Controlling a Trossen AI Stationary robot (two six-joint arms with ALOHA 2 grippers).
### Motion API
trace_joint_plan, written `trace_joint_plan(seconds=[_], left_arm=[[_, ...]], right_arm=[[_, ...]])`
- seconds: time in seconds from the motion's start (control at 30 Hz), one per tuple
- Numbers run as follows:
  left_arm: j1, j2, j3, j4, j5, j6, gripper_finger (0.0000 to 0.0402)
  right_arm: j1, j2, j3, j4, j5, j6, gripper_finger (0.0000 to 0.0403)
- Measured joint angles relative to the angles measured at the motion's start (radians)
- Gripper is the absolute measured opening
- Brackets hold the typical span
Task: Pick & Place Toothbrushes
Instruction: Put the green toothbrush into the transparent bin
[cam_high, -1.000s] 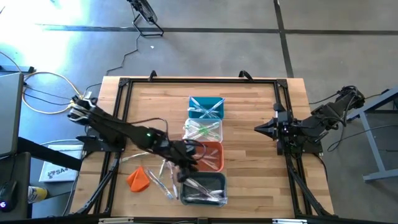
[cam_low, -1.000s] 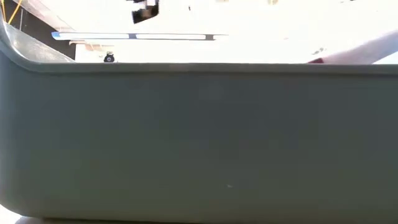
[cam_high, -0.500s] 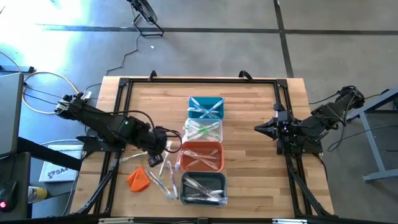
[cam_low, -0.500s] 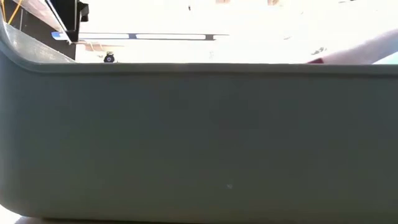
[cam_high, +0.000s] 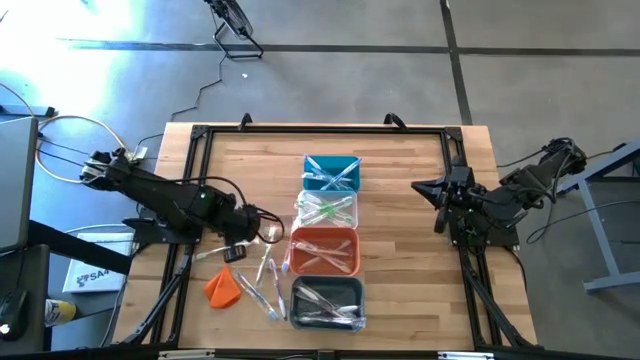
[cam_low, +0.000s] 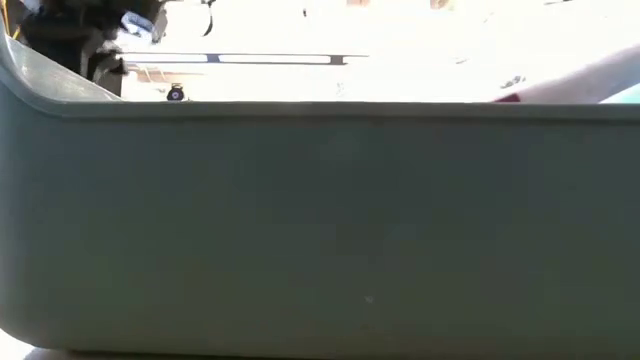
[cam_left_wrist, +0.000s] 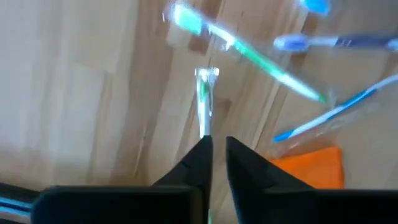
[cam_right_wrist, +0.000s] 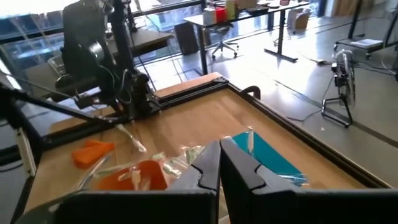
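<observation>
Toothbrushes (cam_high: 262, 288) lay loose on the bench (cam_high: 400, 170) left of four plastic bins. The left gripper (cam_left_wrist: 214, 152), over the grey bin a second before, had swung back and hung empty above one thin green-and-clear handle (cam_left_wrist: 205, 102). The right gripper (cam_high: 420, 187) waited clenched, empty, far right.
</observation>
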Motion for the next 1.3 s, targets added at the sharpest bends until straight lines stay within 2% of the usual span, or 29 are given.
trace_joint_plan(seconds=[0.13, 0.4, 0.6, 0.83, 0.97, 1.2, 1.3], left_arm=[[0.007, -0.058, -0.122, 0.083, 0.063, 0.020, 0.0006], [0.005, -0.133, -0.310, 0.164, 0.153, -0.020, 0.0007], [0.005, -0.141, -0.347, 0.213, 0.165, -0.046, 0.0001], [0.005, -0.141, -0.349, 0.278, 0.107, -0.067, 0.0009], [0.005, -0.141, -0.349, 0.279, 0.108, -0.065, 0.0037], [0.005, -0.141, -0.349, 0.277, 0.104, -0.067, 0.0136], [0.005, -0.141, -0.349, 0.266, 0.101, -0.054, 0.0163]], right_arm=[[0.000, 0.012, 0.000, 0.000, 0.043, 0.024, 0.0002], [0.000, 0.078, 0.000, 0.038, 0.171, 0.025, 0.0002], [0.000, 0.107, 0.000, 0.093, 0.185, 0.021, 0.0002], [0.000, 0.109, 0.000, 0.098, 0.186, 0.021, 0.0002], [0.000, 0.109, 0.000, 0.098, 0.184, 0.021, 0.0002], [0.000, 0.109, 0.000, 0.098, 0.166, 0.014, 0.0002], [0.000, 0.109, 0.000, 0.098, 0.166, 0.014, 0.0002]])
